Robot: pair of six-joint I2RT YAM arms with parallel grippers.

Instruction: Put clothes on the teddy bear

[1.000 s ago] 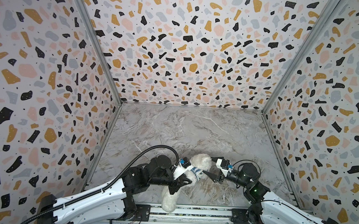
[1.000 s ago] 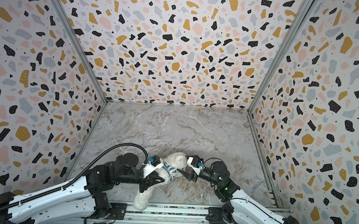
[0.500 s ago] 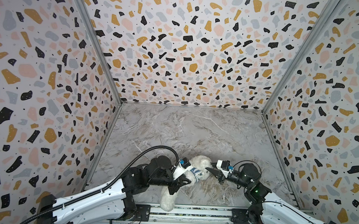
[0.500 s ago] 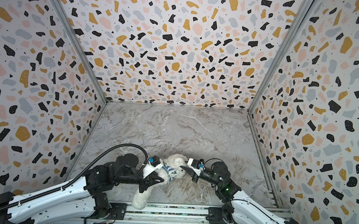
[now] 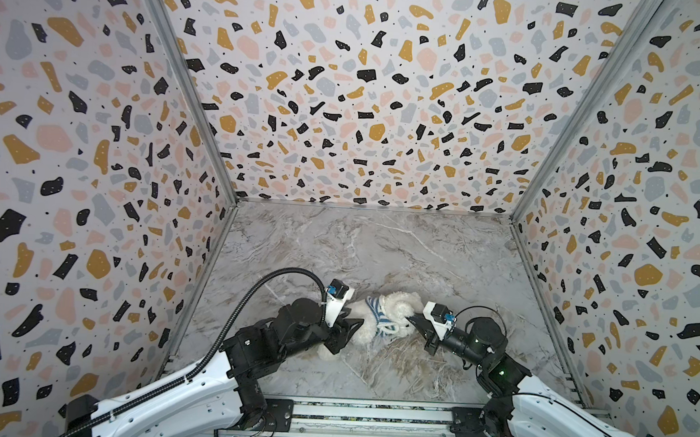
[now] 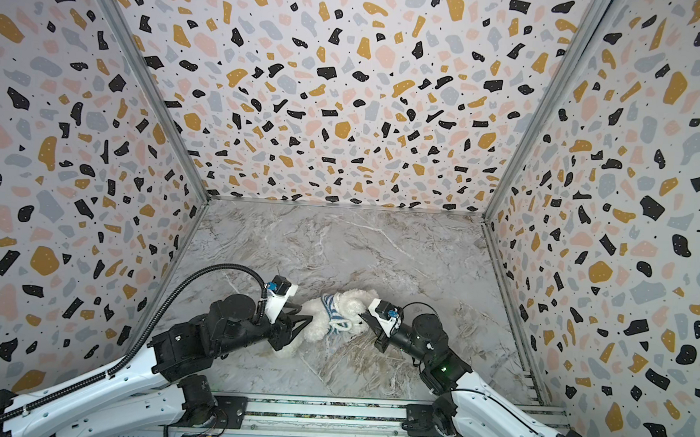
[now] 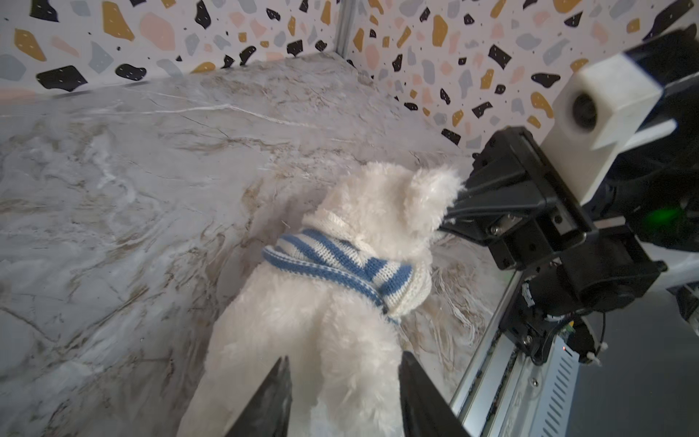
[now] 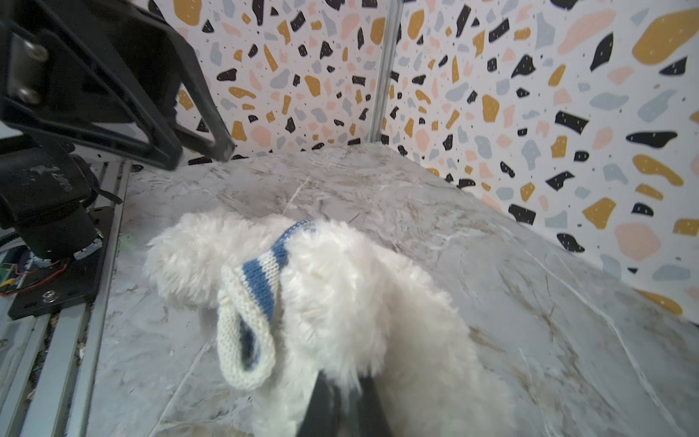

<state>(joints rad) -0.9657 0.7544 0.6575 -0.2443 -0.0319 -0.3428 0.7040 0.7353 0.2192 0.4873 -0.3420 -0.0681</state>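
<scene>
Down at the near end of a grey marble-patterned tabletop (image 5: pixel 379 250), veined in white and brown: the teddy bear (image 5: pixel 397 310), white and fluffy, stretched out just beyond the metal front rail (image 5: pixel 369 412). Head towards the right arm, legs towards the left, face hidden. Well apart from all three walls in both top views (image 6: pixel 347 306).

Dressed only in part. Blue-and-white striped knitted shirt (image 5: pixel 379 318) bunched round neck and shoulders, with back and hindquarters showing bare fur in the left wrist view (image 7: pixel 321 340). One cream-edged opening of the shirt (image 8: pixel 261 276) hanging loose and empty in the right wrist view.

Left gripper (image 5: pixel 349 334): jaws standing apart, one black finger to each side of the bear's rear end, not seen clamping anything. Right gripper (image 5: pixel 411 317): closed down on the bear's head just beside an ear, with a tuft of white fur caught between the fingers (image 8: pixel 325 401).

Boxed in on three sides by tall walls (image 5: pixel 368 104) printed with terrazzo flecks on off-white — black, ochre, pink, grey-blue. Joined at the two far corners by slim aluminium posts (image 5: pixel 186 84). Tabletop matte and evenly lit, its busiest brown veining right under and around the bear. Both arms white and black, rising from the front rail; black ribbed cable hose (image 5: pixel 252 288) arching over the left one, small green light (image 5: pixel 501 372) glowing on the right.
</scene>
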